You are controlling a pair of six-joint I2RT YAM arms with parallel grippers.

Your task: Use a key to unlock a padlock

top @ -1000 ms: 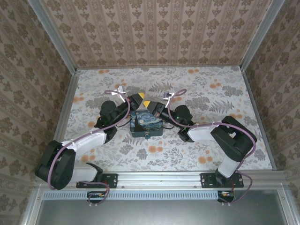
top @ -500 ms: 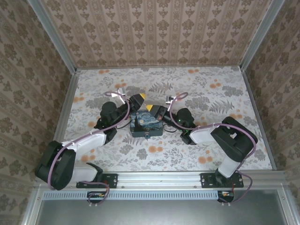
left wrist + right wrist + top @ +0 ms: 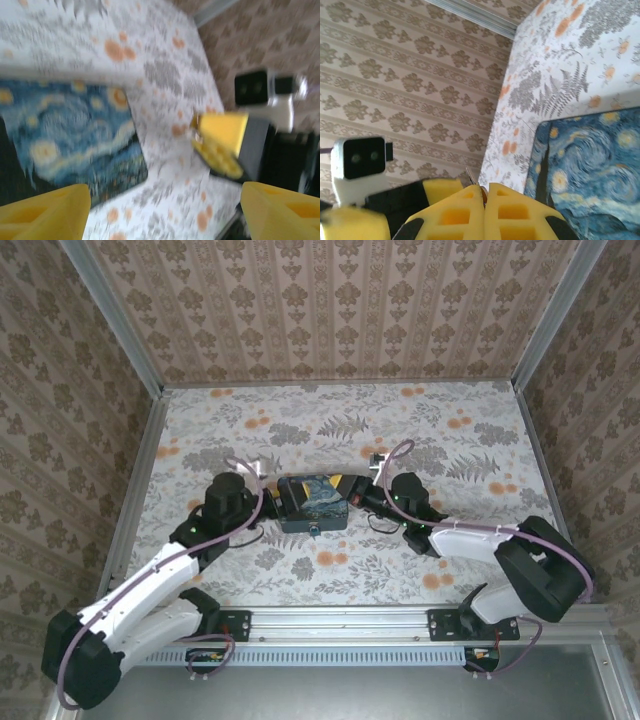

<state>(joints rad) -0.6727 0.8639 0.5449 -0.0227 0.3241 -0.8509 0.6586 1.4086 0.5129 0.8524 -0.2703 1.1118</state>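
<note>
The Starry Night printed box [image 3: 313, 502] lies mid-table. A tiny spot on its front wall looks like the padlock [image 3: 314, 530], too small to make out. My right gripper [image 3: 350, 484] hangs at the box's right rear corner. Its yellow fingers are shut [image 3: 485, 191] on the key [image 3: 471, 175], a thin metal sliver poking out between the tips. My left gripper [image 3: 277, 496] sits at the box's left side. In the blurred left wrist view it [image 3: 162, 215] stands wide open with nothing between the fingers, the box [image 3: 70, 135] to its left.
Patterned walls close in the floral table [image 3: 450, 540] on three sides, and a metal rail [image 3: 340, 622] runs along the near edge. The left wrist camera [image 3: 360, 159] and one left finger [image 3: 440, 187] stand close beside my right fingers.
My left gripper has opened and swung from behind the box to its left side. The right gripper, still shut on the key, slid right and nearer along the box's right rear corner.
</note>
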